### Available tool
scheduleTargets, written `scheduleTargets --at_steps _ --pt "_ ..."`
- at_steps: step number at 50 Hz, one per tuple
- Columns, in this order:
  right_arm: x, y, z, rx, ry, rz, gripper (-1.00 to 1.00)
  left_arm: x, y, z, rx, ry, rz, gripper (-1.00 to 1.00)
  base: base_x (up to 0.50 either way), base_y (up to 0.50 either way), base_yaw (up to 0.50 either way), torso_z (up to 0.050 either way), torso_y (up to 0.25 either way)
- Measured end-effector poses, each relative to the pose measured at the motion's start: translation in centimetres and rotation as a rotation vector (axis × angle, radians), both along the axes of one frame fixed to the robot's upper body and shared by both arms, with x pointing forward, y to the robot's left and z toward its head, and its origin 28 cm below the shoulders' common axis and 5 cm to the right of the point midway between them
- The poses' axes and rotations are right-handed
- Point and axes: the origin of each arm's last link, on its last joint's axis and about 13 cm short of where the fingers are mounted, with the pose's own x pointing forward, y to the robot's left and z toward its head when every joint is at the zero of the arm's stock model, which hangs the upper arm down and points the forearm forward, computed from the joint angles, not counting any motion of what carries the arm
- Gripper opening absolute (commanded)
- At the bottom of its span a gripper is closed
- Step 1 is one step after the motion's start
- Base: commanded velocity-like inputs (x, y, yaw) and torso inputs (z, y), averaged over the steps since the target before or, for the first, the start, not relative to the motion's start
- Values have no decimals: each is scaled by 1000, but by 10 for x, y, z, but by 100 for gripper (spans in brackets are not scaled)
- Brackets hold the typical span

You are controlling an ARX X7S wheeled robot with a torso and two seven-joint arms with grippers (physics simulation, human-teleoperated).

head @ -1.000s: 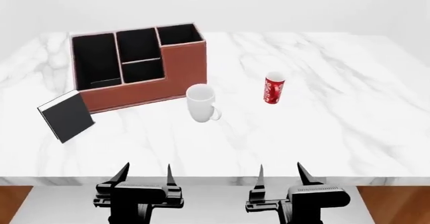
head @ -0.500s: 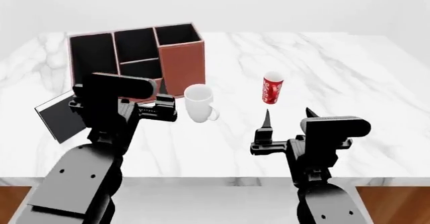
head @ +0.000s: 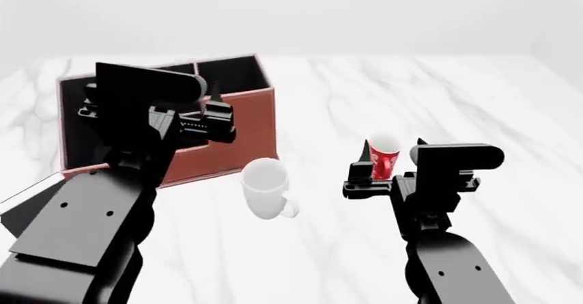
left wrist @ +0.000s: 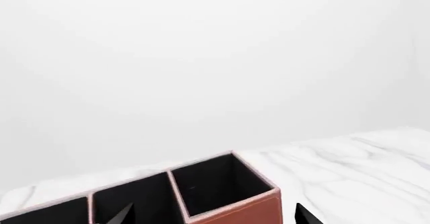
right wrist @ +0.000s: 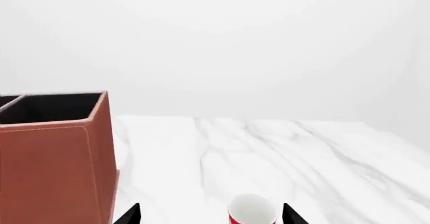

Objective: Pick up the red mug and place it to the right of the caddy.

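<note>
Red mug point(head: 384, 157) upright on the marble table point(head: 510, 113), well to the right of the caddy point(head: 239, 116) and apart from it. Right gripper point(head: 390, 155) raised just in front of the mug, fingers spread, one black fingertip point(head: 362, 155) on its left side and the other on its right, nothing clasped. From the right wrist view, the mug's point(right wrist: 252, 210) white inside and rim between the two fingertips point(right wrist: 132, 215), not touching either; caddy's point(right wrist: 57, 156) reddish-brown corner off to one side.

Left gripper point(head: 187, 102) lifted in front of the caddy, fingers parted and empty, the arm covering much of the caddy's left and front. Left wrist view across the caddy's point(left wrist: 228, 199) black-lined compartments toward the far table edge, both fingertips point(left wrist: 305, 216) just showing at the frame border.

White mug point(head: 266, 188) on the table in front of the caddy's right end, handle toward the robot. Black book point(head: 20, 205) by the caddy's left front corner, partly cut off by the left edge of the head view.
</note>
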Motion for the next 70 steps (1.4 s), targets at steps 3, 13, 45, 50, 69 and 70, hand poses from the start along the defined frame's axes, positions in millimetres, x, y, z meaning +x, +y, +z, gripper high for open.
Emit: scheduleTargets --at_steps 3,13,45,50,69,70 --pt "1 0 0 0 2 -1 100 0 0 1 3 -1 1 100 500 0 0 0 0" --pt "2 0 -2 0 8 -1 100 0 0 2 9 -4 3 100 500 0 0 0 1" --pt "-7 -10 -10 -11 10 -59 100 -2 2 1 25 -11 23 100 145 0 0 0 1" --pt "-17 -17 -18 -24 28 -84 100 -2 3 1 26 -11 25 100 0 0 0 0 0" --pt "-55 -30 -47 -65 135 -91 100 -3 3 -1 28 -8 27 100 0 0 0 0 0" --pt "-55 -30 -48 -66 140 -90 100 -3 3 -1 29 -8 27 100 0 0 0 0 0"
